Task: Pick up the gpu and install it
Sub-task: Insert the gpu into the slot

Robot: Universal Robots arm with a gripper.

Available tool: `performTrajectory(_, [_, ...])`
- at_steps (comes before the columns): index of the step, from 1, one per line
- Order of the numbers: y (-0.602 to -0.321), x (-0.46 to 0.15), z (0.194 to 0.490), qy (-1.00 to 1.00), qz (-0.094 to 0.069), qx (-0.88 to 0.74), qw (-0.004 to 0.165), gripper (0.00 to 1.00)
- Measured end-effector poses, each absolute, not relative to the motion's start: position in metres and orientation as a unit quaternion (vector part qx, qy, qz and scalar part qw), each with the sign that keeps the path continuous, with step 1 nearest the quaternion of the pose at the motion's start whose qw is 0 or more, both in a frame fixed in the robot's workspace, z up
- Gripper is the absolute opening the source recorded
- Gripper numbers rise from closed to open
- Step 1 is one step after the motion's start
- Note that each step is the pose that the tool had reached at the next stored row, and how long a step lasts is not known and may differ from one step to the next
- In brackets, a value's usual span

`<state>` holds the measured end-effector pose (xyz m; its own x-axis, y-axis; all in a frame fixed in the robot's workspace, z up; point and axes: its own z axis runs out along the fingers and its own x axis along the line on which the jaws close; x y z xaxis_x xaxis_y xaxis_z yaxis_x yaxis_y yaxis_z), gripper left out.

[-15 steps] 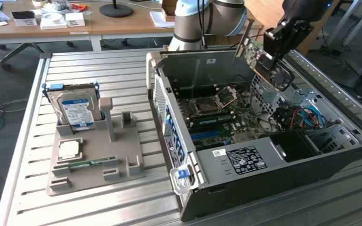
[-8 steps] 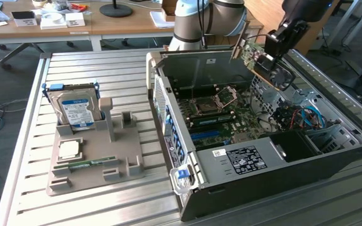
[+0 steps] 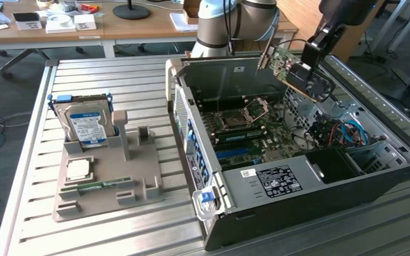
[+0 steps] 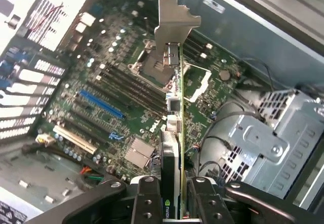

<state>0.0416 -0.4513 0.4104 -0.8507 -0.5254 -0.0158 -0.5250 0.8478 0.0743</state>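
The gpu (image 3: pixel 299 72), a green card with a black fan face and a silver end bracket, hangs tilted in the air above the open computer case (image 3: pixel 376 184). My gripper (image 3: pixel 319 45) is shut on its upper edge. In the wrist view the gpu (image 4: pixel 173 133) runs edge-on between my fingers (image 4: pixel 147 204), its silver bracket (image 4: pixel 174 24) pointing away from me. Below it lies the green motherboard (image 4: pixel 101 82) with its blue slot (image 4: pixel 101 104) and white slot (image 4: pixel 75 139). The card hangs apart from the board.
A grey fixture (image 3: pixel 105 181) on the slatted table at the exterior view's left holds a hard drive (image 3: pixel 85 122), a cpu chip (image 3: pixel 79 169) and a memory stick (image 3: pixel 96 186). A silver drive cage (image 4: pixel 263 143) and cables sit inside the case beside the card.
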Motion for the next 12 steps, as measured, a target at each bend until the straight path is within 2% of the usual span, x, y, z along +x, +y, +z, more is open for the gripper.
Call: performTrajectory(12, [-0.4513, 0.0416, 0.4079, -0.926, -0.037, 0.376, 0.007, 0.27])
